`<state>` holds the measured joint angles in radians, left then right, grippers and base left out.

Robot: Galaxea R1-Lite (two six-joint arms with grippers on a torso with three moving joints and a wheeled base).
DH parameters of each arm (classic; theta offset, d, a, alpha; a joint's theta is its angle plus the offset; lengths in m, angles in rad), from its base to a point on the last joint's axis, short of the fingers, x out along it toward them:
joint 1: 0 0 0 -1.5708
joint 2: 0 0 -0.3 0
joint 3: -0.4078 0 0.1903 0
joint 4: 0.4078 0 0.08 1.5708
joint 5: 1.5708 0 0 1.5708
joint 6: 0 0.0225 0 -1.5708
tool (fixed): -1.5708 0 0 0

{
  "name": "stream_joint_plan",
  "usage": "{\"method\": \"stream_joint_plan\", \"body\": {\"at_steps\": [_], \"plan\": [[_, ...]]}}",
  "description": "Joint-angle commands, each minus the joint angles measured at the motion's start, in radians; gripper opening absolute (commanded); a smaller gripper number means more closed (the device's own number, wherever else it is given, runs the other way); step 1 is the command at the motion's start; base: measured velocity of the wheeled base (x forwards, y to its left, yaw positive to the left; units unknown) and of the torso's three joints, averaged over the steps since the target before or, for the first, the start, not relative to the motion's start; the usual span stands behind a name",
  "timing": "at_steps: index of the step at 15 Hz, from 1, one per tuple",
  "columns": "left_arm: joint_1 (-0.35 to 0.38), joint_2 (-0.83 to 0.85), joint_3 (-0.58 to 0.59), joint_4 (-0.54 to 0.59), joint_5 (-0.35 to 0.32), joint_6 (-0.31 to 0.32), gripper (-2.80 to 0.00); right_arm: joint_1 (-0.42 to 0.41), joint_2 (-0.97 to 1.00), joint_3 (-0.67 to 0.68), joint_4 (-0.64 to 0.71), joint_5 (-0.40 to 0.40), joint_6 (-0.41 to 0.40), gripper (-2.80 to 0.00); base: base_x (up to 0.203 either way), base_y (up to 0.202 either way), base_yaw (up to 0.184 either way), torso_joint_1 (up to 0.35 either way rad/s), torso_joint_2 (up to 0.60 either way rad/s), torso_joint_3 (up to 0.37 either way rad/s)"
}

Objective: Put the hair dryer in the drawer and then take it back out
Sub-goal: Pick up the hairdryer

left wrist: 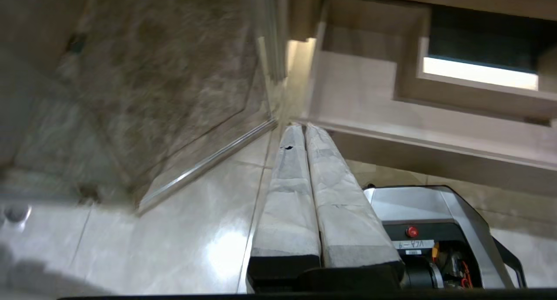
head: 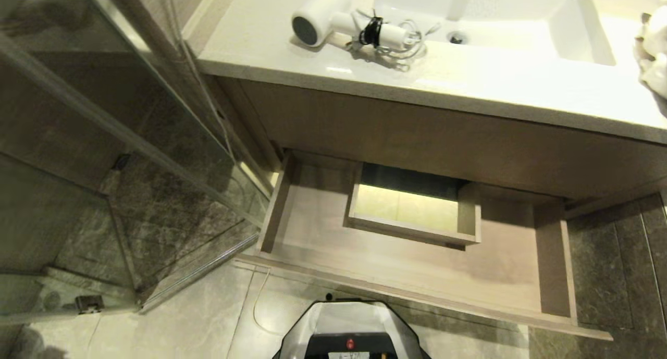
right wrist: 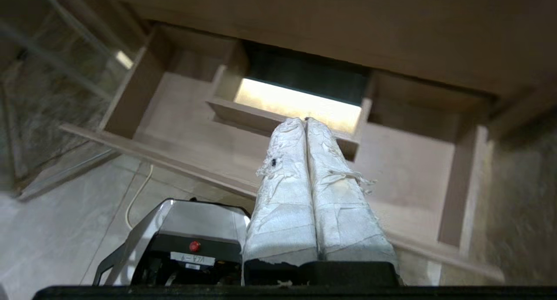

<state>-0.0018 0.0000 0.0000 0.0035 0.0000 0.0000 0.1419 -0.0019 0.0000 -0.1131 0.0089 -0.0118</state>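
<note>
dryer: hair dryer (head: pixel 333 23) lying on counter (head: pixel 260 41) beside sink (head: pixel 521 31); cord loosely bundled
drawer: drawer (head: pixel 417 265) standing open, nothing in it
grippers: left gripper (left wrist: pixel 304 128) & right gripper (right wrist: pixel 304 121) hanging low, fingers pressed together, gripping nothing
risk: cord prob snagging on lift; dryer slipping

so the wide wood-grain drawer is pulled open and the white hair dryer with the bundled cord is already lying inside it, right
Not quite. The wide light wood-grain drawer is pulled open, but the white hair dryer with the dark grey round end and bundled cord is not inside it. The head view shows it lying on the pale countertop beside the white sink basin.
</note>
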Motion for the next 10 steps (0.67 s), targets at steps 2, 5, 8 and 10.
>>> {"method": "stream_joint_plan", "body": {"at_steps": [2,5,8,10], "plan": [[0.0,0.0,0.001,0.0,0.0,0.0,-2.8,0.001,-0.038,0.04,0.0,0.0,0.0,-2.8,-0.001,-0.009,0.171,0.192,-0.33,-0.149],[0.0,0.0,0.0,0.0,0.0,0.0,-2.8,0.001,-0.038,0.04,0.0,0.0,0.0,-2.8,0.0,-0.012,0.169,0.176,-0.32,-0.147],[0.0,0.0,0.0,0.0,0.0,0.0,-2.8,0.001,-0.038,0.04,0.0,0.0,0.0,-2.8,0.001,-0.014,0.174,0.177,-0.32,-0.143],[0.0,0.0,0.002,0.0,0.0,0.0,-2.8,0.001,-0.038,0.04,0.0,0.0,0.0,-2.8,-0.006,-0.015,0.175,0.137,-0.24,-0.109]]}}
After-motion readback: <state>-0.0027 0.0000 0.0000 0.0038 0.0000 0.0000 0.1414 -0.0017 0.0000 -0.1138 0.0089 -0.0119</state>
